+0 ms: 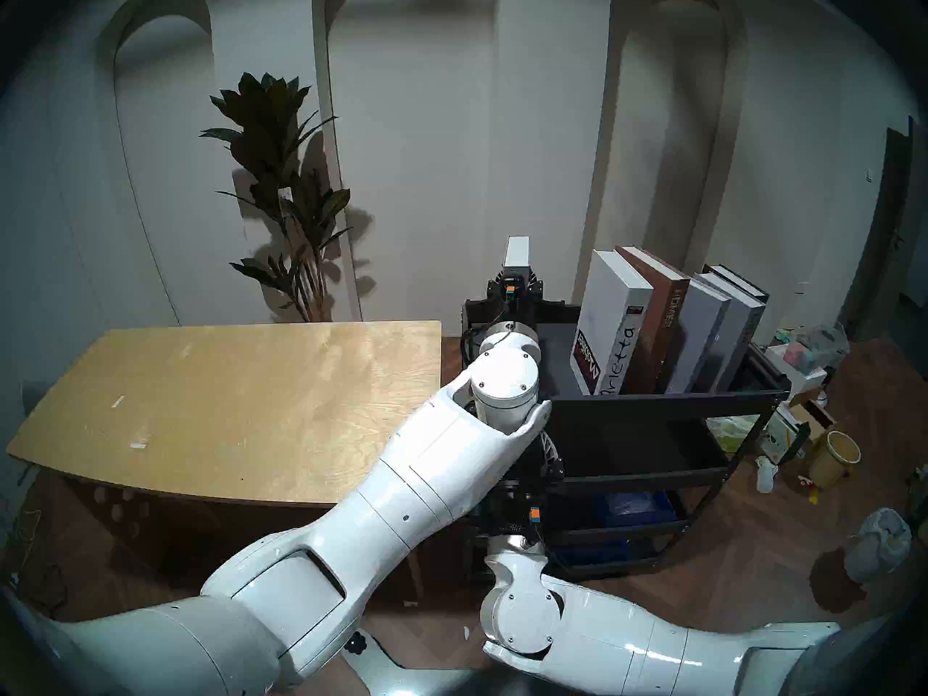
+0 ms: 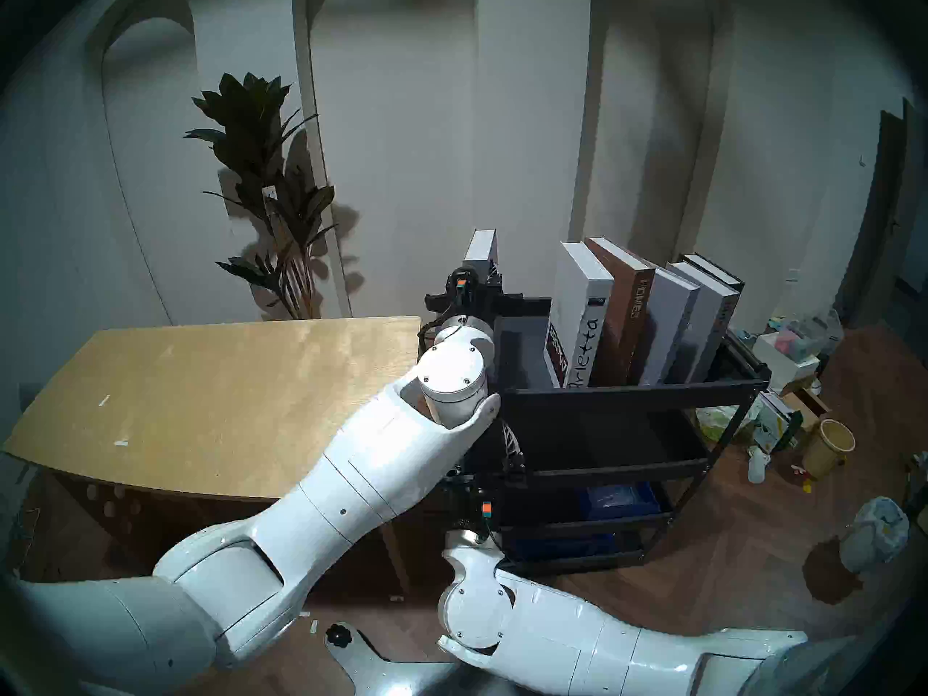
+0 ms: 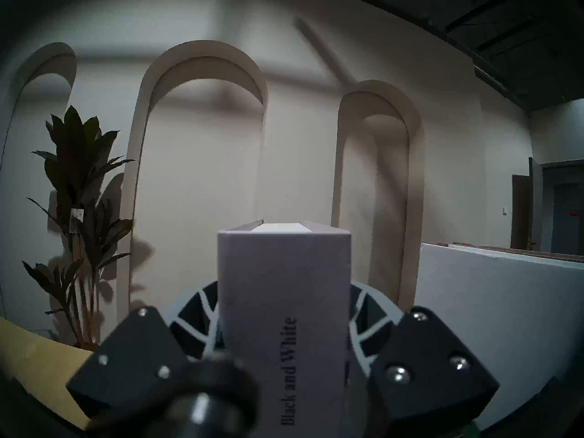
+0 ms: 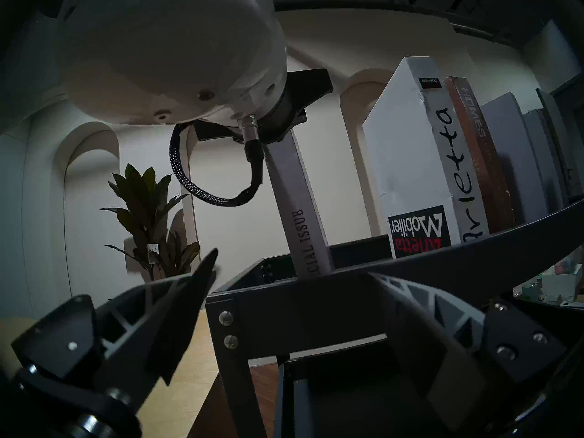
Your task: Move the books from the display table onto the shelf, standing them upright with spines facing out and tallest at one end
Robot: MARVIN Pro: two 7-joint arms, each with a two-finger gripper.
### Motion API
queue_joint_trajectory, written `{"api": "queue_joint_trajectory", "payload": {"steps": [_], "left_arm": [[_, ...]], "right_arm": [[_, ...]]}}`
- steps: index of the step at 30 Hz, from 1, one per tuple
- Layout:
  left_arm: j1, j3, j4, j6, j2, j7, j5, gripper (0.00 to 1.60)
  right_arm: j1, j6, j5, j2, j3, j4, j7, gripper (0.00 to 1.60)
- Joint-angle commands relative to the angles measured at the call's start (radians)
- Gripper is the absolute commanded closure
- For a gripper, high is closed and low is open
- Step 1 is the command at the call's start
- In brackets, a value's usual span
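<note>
My left gripper (image 1: 512,290) is shut on a grey "Special Issue" book (image 1: 517,250), which stands upright at the left end of the black shelf's (image 1: 668,401) top tray. In the left wrist view its spine (image 3: 284,263) fills the gap between the fingers (image 3: 202,317). Apart from it, further right on the tray, stand white "Arletta" (image 1: 610,318), brown "HOMES" (image 1: 665,318) and several grey and dark books (image 1: 713,328), spines facing me. The display table (image 1: 226,403) carries no books. Below the left arm my right gripper (image 4: 295,266) is open, one finger on each side of the shelf's front left corner post (image 4: 227,326).
A tall potted plant (image 1: 281,187) stands behind the table by the wall. Lower shelf tiers hold a blue bin (image 1: 632,509). On the floor at the right lie boxes, a yellow bucket (image 1: 836,459) and a bagged bin (image 1: 879,544).
</note>
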Motion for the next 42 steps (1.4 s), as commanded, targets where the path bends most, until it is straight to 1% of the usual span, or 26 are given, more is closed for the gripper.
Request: {"api": "queue_joint_trajectory", "payload": {"steps": [1,2,7,9,10,11,12,13,14,15,25,30,32,34,35,36,39,40,42], "left_arm": [[-0.006,0.011,-0.032,-0.016,-0.006,-0.002,0.013,1.01],[-0.006,0.011,-0.032,-0.016,-0.006,-0.002,0.013,1.01],[0.004,0.027,-0.032,-0.019,-0.015,0.006,0.016,0.88],[0.003,0.029,-0.03,-0.018,-0.017,0.008,0.017,0.72],[0.003,0.029,-0.03,-0.018,-0.017,0.008,0.017,0.72],[0.001,0.03,-0.028,-0.018,-0.017,0.009,0.018,0.48],[-0.001,0.03,-0.028,-0.017,-0.018,0.01,0.019,0.34],[-0.003,0.031,-0.027,-0.017,-0.019,0.012,0.02,0.16],[-0.005,0.032,-0.027,-0.018,-0.019,0.012,0.022,0.11],[-0.006,0.033,-0.027,-0.017,-0.019,0.012,0.022,0.0],[-0.013,0.038,-0.027,-0.018,-0.02,0.019,0.023,0.0],[-0.014,0.03,-0.054,-0.013,-0.021,0.018,0.011,0.0],[-0.012,0.022,-0.074,-0.009,-0.025,0.018,-0.001,0.0],[0.01,0.001,-0.119,-0.001,-0.042,0.003,-0.055,0.0],[0.01,0.001,-0.119,-0.001,-0.042,0.003,-0.055,0.0],[0.021,0.001,-0.15,0.004,-0.04,-0.003,-0.072,0.0],[0.028,0.004,-0.175,0.007,-0.038,-0.008,-0.086,0.0],[0.034,0.004,-0.207,0.014,-0.031,-0.014,-0.103,0.0],[0.033,0.004,-0.216,0.016,-0.029,-0.015,-0.108,0.0]], "right_arm": [[0.001,-0.002,-0.005,-0.003,0.002,-0.016,-0.003,0.0],[0.001,-0.002,-0.005,-0.003,0.002,-0.016,-0.003,0.0],[0.001,-0.002,-0.005,-0.003,0.002,-0.016,-0.003,0.0],[0.001,-0.002,-0.005,-0.003,0.002,-0.016,-0.003,0.0],[0.001,-0.002,-0.005,-0.003,0.002,-0.016,-0.003,0.0],[0.001,-0.002,-0.005,-0.003,0.002,-0.016,-0.003,0.0],[0.001,-0.002,-0.005,-0.003,0.002,-0.016,-0.003,0.0],[0.001,-0.002,-0.005,-0.003,0.002,-0.016,-0.003,0.0],[0.001,-0.002,-0.005,-0.003,0.002,-0.016,-0.003,0.0],[0.001,-0.002,-0.005,-0.003,0.002,-0.016,-0.003,0.0],[0.001,-0.003,-0.005,-0.003,0.002,-0.016,-0.003,0.0],[0.001,-0.003,-0.004,-0.003,0.002,-0.015,-0.003,0.0],[0.001,-0.003,-0.004,-0.003,0.002,-0.015,-0.003,0.0],[0.001,-0.003,-0.004,-0.003,0.002,-0.014,-0.002,0.0],[0.001,-0.003,-0.004,-0.003,0.002,-0.014,-0.002,0.0],[0.001,-0.003,-0.004,-0.003,0.002,-0.014,-0.002,0.0],[0.001,-0.003,-0.004,-0.003,0.002,-0.014,-0.002,0.0],[0.001,-0.003,-0.004,-0.003,0.002,-0.014,-0.002,0.0],[0.001,-0.003,-0.004,-0.003,0.002,-0.014,-0.002,0.0]]}}
